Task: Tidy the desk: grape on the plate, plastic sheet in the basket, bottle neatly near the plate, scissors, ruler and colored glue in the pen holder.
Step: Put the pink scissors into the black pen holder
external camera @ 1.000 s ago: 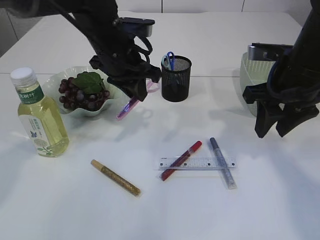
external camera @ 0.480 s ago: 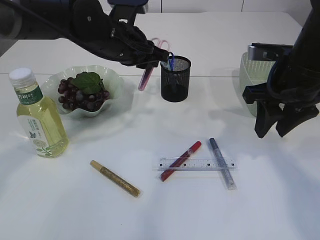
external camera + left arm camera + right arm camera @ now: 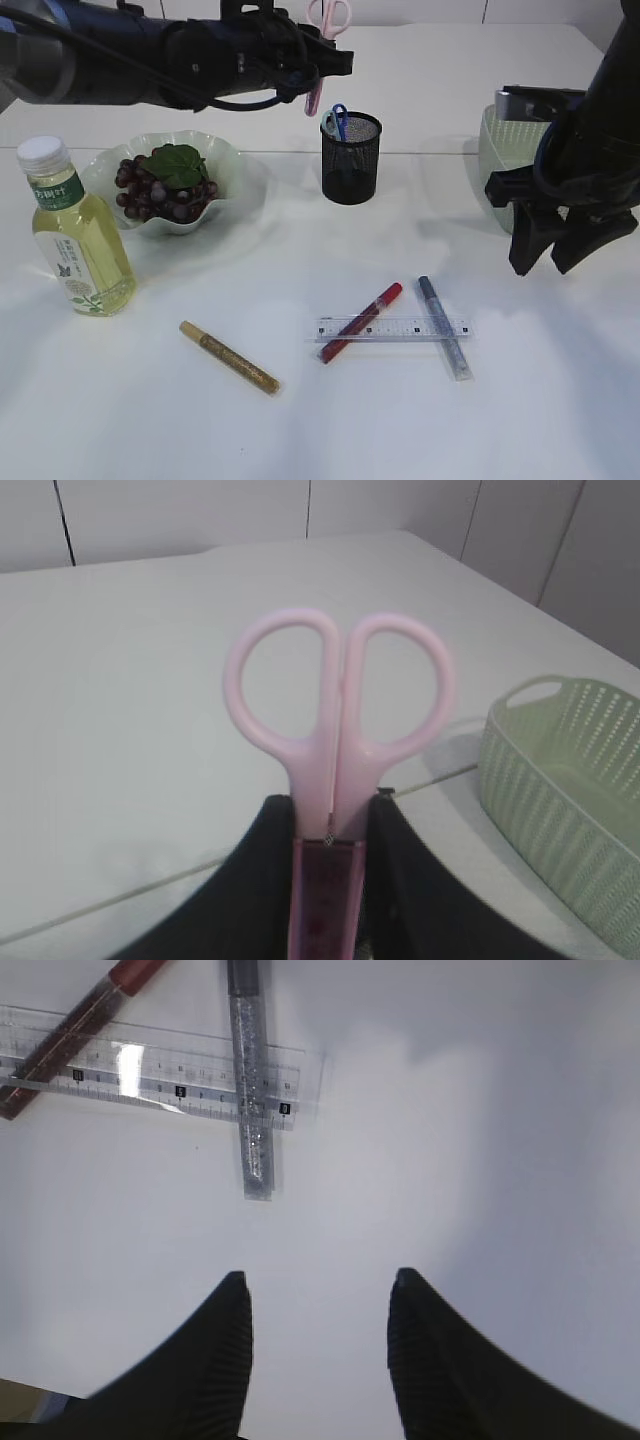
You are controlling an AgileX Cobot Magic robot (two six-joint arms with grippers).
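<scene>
My left gripper (image 3: 318, 72) (image 3: 330, 815) is shut on the pink scissors (image 3: 326, 17) (image 3: 338, 700), held high with the handles up, just above and left of the black mesh pen holder (image 3: 351, 158). A blue-handled item stands in the holder. The grapes (image 3: 165, 190) lie on the green plate (image 3: 236, 162), and the bottle (image 3: 75, 235) stands left of it. On the table lie the clear ruler (image 3: 395, 327) (image 3: 150, 1075), a red glue (image 3: 362, 320) (image 3: 70, 1035), a silver glue (image 3: 443, 325) (image 3: 248, 1080) and a gold glue (image 3: 230, 356). My right gripper (image 3: 550, 265) (image 3: 318, 1290) hangs open to their right. No plastic sheet is in view.
The green basket (image 3: 497, 150) (image 3: 570, 810) stands at the back right, partly behind my right arm. The red and silver glues cross the ruler. The left arm stretches across the back of the table above the plate.
My left arm has lifted the pink scissors from beside the plate up and to the right, turning them handles-up over the pen holder. The right arm has not moved.
</scene>
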